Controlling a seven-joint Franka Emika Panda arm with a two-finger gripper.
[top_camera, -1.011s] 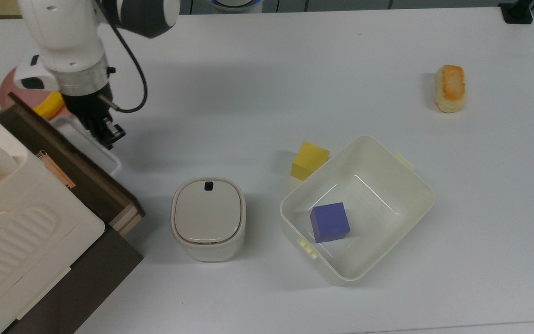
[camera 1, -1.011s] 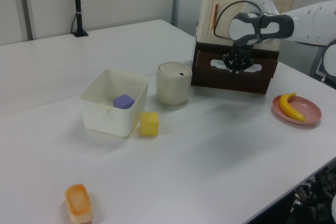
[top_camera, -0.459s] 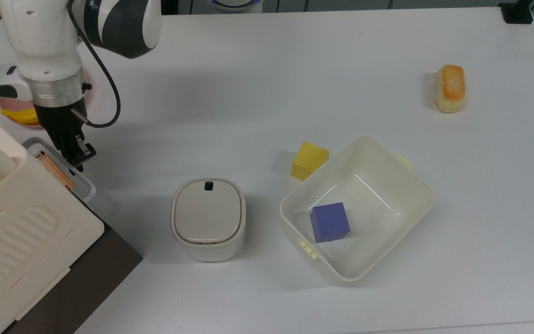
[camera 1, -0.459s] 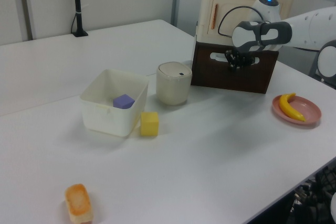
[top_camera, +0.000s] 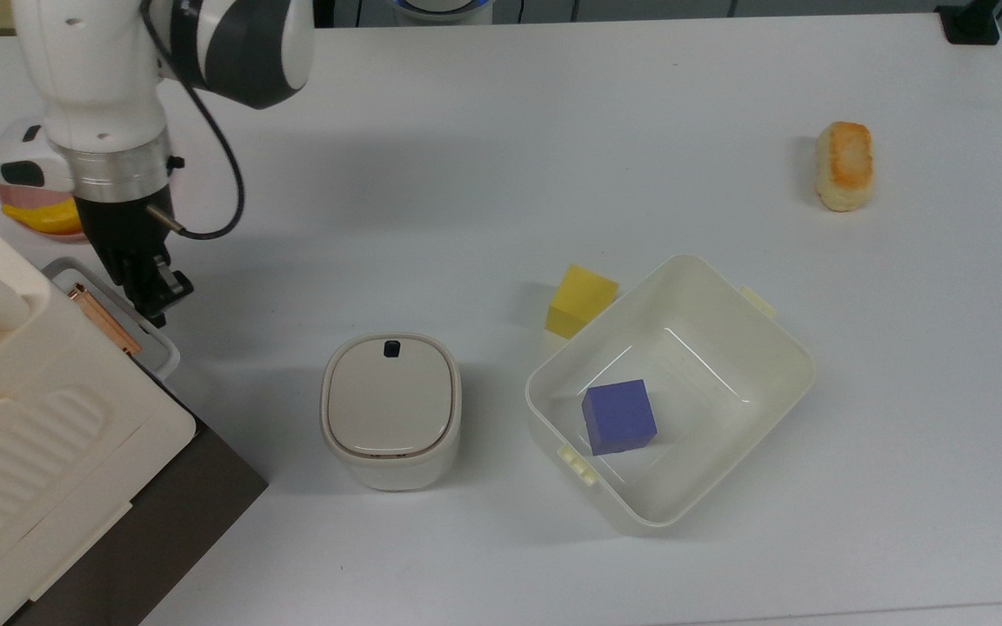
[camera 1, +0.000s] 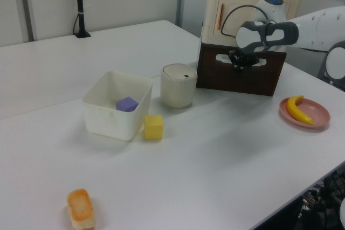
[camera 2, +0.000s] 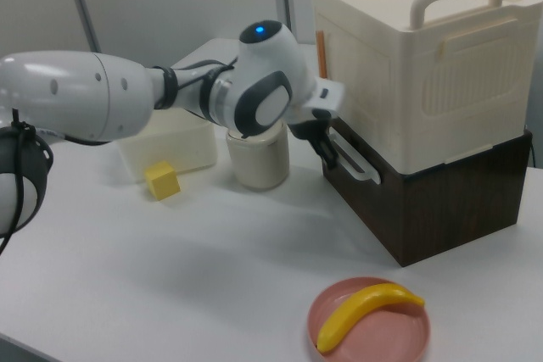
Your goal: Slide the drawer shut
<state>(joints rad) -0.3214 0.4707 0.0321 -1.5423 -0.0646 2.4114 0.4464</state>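
Observation:
The drawer (camera 1: 253,79) has a dark brown front and a white loop handle (top_camera: 110,317). It sits pushed in, flush under the ribbed cream appliance (top_camera: 23,417). My gripper (top_camera: 160,294) hangs just off the handle on the top view's right, with its fingers together and nothing between them. In the left view the gripper (camera 1: 241,62) is level with the drawer's handle. In the right view the gripper (camera 2: 329,152) stands at the far end of the handle (camera 2: 355,164), very close to the drawer front (camera 2: 373,209).
A lidded cream canister (top_camera: 390,409) stands near the drawer. A cream bin (top_camera: 779,339) holds a blue cube (top_camera: 618,416), with a yellow cube (top_camera: 579,300) beside it. A bread roll (top_camera: 845,165) lies far off. A banana on a pink plate (camera 2: 365,307) sits behind the arm.
A second ago the drawer stuck out with my gripper at its handle. It slid in flush under the appliance, and my gripper has since eased slightly away to the top view's right.

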